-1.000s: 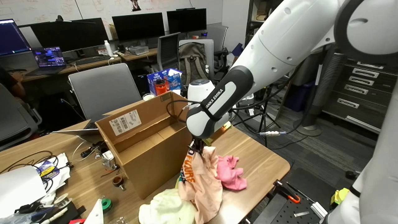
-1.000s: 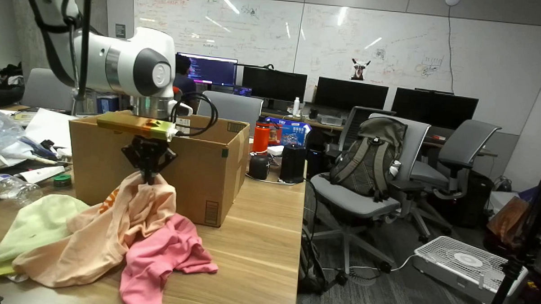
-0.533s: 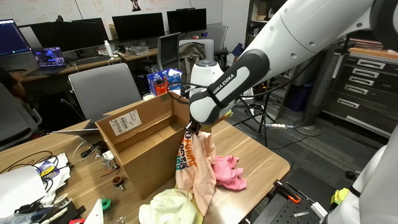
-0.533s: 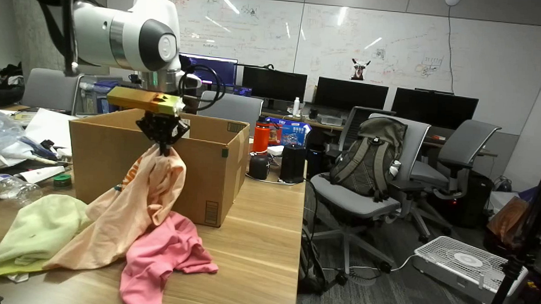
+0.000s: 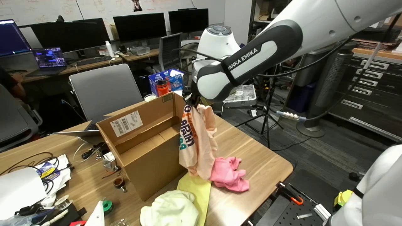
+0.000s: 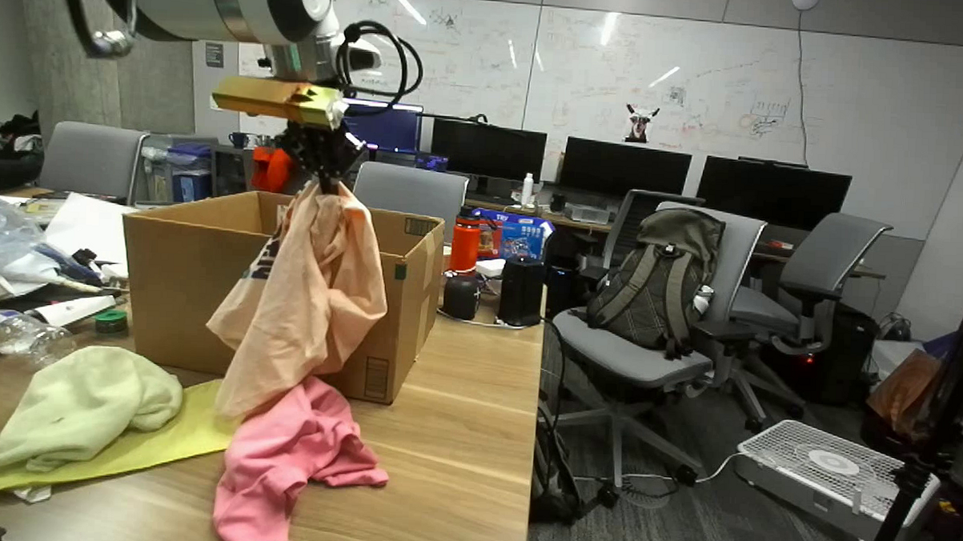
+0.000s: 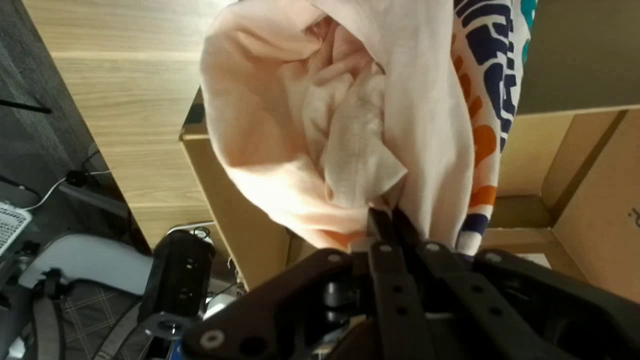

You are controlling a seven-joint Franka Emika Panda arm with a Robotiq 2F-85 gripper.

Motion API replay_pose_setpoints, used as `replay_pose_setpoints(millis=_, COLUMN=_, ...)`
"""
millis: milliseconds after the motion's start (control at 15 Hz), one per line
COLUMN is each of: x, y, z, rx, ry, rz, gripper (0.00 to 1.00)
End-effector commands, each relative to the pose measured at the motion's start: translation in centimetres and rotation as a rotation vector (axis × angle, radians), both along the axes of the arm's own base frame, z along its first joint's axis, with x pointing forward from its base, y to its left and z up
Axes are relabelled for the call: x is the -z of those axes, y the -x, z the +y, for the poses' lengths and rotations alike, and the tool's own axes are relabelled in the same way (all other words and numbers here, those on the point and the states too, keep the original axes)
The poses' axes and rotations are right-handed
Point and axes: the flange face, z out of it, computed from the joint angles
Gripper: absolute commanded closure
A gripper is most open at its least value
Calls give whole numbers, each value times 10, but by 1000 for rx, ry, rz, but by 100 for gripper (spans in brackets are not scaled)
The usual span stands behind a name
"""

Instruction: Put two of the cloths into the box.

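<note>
My gripper [image 7: 387, 214] is shut on the peach cloth [image 7: 345, 145], which has printed letters. In both exterior views the gripper [image 5: 194, 103] [image 6: 327, 187] is about level with the rim of the open cardboard box [image 5: 154, 171] [image 6: 181, 280]. The peach cloth [image 5: 199, 144] [image 6: 309, 288] hangs down beside the box's outer wall; I cannot tell whether its lower end touches the pink cloth. The pink cloth [image 5: 230, 175] [image 6: 295, 456], the pale green cloth [image 5: 171, 209] [image 6: 84, 405] and the flat yellow cloth [image 5: 201, 193] [image 6: 179, 436] lie on the table.
An orange bottle [image 5: 162, 88] [image 6: 464, 242] and a black device [image 6: 521, 292] stand past the box. Papers, cables and tools [image 5: 34, 210] clutter one side, with a green spool [image 5: 107, 206] near the box. The table edge [image 5: 267, 194] is beyond the pink cloth.
My gripper has risen with the peach cloth. The cloth has come up off the pale green and yellow cloths, uncovering more yellow. The box and pink cloth have not moved.
</note>
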Motion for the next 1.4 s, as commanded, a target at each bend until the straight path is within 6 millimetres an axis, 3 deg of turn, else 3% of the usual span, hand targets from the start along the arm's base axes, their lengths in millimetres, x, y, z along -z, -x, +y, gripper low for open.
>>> replay_pose_setpoints(millis=0, x=-54, y=-5, z=-4, rx=41, ry=9, rz=-107, gripper=99)
replay_pose_setpoints(millis=533, x=-120, y=-24, z=8, rx=64, ry=46, rz=-234, gripper=99)
replay_pose_setpoints(millis=1067, x=-185, y=-29, z=43, rx=44, ry=64, rz=-352, gripper=99)
replay_pose_setpoints(millis=1333, x=-208, y=-32, z=57, rx=35, ry=70, rz=-393, gripper=99)
